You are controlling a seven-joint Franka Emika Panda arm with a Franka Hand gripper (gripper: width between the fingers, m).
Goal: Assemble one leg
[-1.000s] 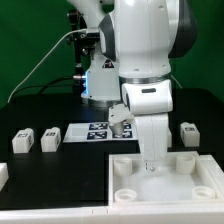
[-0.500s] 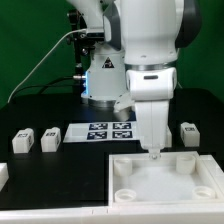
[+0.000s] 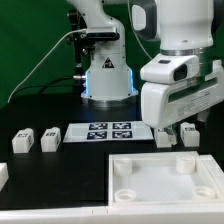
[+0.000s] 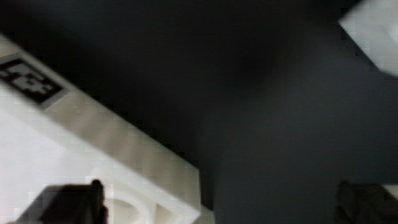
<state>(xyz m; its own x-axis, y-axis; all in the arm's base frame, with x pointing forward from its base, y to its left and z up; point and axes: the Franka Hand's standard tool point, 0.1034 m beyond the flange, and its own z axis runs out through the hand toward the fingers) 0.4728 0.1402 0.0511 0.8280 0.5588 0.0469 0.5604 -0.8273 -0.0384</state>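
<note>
Exterior and wrist views. You can count four legs, all lying on the table (image 3: pixel 60 175): the outer left leg (image 3: pixel 22 141) and the inner left leg (image 3: pixel 49 139) sit side by side at the exterior view's left. The two right legs lie at its right, just beside the hand (image 3: pixel 172 136). One panel (image 3: pixel 160 182) with four round sockets lies nearest the camera, and one marker board (image 3: pixel 108 131) carries four tags. The hand is spread, its dark fingertips (image 4: pixel 68 205) wide apart with nothing between them. Half a second earlier the hand stood low over the panel's far edge; it has since risen and swung toward the right legs. Legs and panel have not moved.
</note>
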